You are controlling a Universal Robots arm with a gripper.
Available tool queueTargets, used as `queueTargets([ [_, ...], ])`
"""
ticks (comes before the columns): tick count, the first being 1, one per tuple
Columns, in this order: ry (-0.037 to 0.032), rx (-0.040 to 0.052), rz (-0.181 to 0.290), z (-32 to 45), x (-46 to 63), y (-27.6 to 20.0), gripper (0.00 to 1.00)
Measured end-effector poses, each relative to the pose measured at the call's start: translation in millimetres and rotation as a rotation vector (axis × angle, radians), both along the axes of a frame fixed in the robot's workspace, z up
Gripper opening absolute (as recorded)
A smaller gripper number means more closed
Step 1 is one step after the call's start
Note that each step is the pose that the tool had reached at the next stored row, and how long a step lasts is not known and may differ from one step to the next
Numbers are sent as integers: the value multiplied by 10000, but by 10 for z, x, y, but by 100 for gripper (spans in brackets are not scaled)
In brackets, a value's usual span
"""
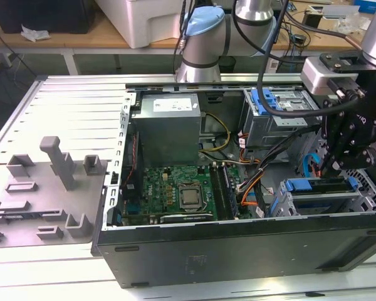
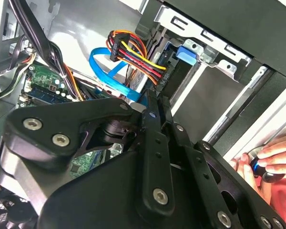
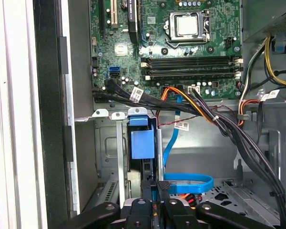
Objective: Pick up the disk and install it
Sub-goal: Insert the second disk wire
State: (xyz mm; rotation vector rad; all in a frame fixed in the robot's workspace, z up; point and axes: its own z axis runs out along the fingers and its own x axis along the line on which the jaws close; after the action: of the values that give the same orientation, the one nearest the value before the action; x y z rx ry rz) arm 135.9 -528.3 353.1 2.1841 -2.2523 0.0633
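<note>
Your claw (image 1: 333, 168) sits at the right of the exterior view, low inside the open computer case (image 1: 238, 248). In the first wrist view its two black fingers (image 3: 163, 191) stand close together at the bottom centre of the frame, nearly shut above the disk (image 3: 142, 143), whose blue caddy stands on edge in the metal drive cage (image 3: 109, 143). In the exterior view the disk (image 1: 319, 185) shows as a blue-framed slab just below the claw, at the lower right of the case, seated in the cage (image 1: 313, 202).

A flat blue data cable (image 3: 186, 181) loops beside the fingers, and a bundle of orange, yellow and black wires (image 2: 136, 55) runs to the disk's end in the second wrist view.

Further out, the motherboard (image 1: 175, 191) lies at the centre of the exterior view, with the grey power supply box (image 1: 169, 125) above it. At the lower right of the second wrist view, a person's hand (image 2: 271, 162) rests outside the case.
</note>
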Motion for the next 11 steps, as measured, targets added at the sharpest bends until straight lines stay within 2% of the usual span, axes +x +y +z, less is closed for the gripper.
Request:
queueTargets([
  [11, 0, 1, 0, -20, 11, -5, 16],
])
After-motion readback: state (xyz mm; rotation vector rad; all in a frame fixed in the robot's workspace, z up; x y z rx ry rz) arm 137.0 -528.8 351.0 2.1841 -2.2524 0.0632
